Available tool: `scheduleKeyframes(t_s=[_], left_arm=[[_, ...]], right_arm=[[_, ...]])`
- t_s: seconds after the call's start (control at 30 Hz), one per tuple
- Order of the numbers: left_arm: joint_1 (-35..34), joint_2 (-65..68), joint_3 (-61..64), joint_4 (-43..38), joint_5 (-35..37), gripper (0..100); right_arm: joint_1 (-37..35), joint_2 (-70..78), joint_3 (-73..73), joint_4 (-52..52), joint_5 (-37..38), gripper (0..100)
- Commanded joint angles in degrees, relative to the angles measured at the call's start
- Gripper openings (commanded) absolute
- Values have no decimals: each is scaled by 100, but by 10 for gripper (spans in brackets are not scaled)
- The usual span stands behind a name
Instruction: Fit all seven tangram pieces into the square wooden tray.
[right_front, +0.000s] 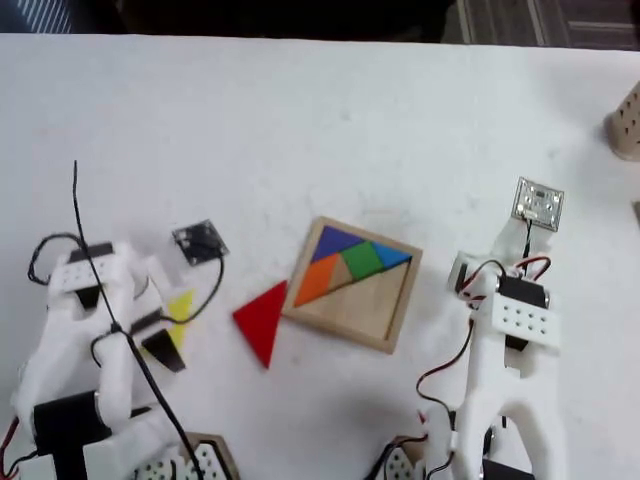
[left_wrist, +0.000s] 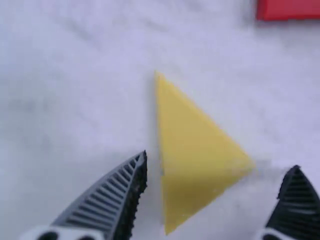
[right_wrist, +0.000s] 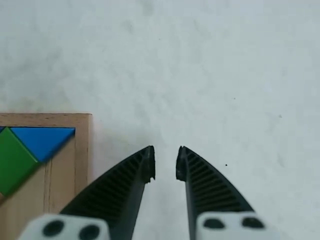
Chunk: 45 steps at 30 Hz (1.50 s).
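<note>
The yellow triangle (left_wrist: 190, 150) lies flat, well apart from the tray (right_front: 372, 305), between the released jaws of the left gripper (left_wrist: 218, 162); it should be centred before the jaws are closed; the right gripper (right_wrist: 165, 162) is barely parted, empty, beside the tray; the red triangle (right_front: 262, 318) touching the tray's corner is seen from above.

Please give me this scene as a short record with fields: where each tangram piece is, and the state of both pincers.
Tray: square wooden tray, mid-table, partly filled
In tray: purple triangle, blue triangle, green square, orange piece
Outside tray: red triangle, beside the tray; yellow triangle, flat on the table
Left pincer: open, one finger on each side of the yellow triangle
Right pincer: narrowly open, holding nothing, over bare table beside a tray corner
</note>
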Motion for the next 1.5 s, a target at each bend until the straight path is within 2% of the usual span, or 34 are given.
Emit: scheduleKeyframes(t_s=[0.0,0.1,0.27,0.6,0.83,0.97,1.1,1.2,1.33,1.47], left_arm=[[57,-180,273,-703,-35,394],[66,-154,141,-703,185,371],[40,-119,334,-1670,360,310],[40,-127,440,-1732,387,202],[-242,-127,211,-1670,1248,191],[-435,-171,-70,-1073,1336,190],[-470,-171,-501,0,1415,188],[-479,-119,-835,563,2031,188],[-479,-119,-1055,782,2567,188],[-479,-136,-1099,774,2585,191]], right_arm=[[-57,-145,-35,-92,79,83],[-57,-145,-35,-92,79,83],[-57,-145,-35,-92,79,84],[-40,-145,-35,-92,79,84],[-22,-145,-35,-92,79,84],[-22,-145,-35,-92,79,84],[-22,-145,-35,-92,79,83],[-22,-136,-35,-92,79,83],[-22,-136,-35,-92,79,83],[-13,-136,-35,-92,79,83]])
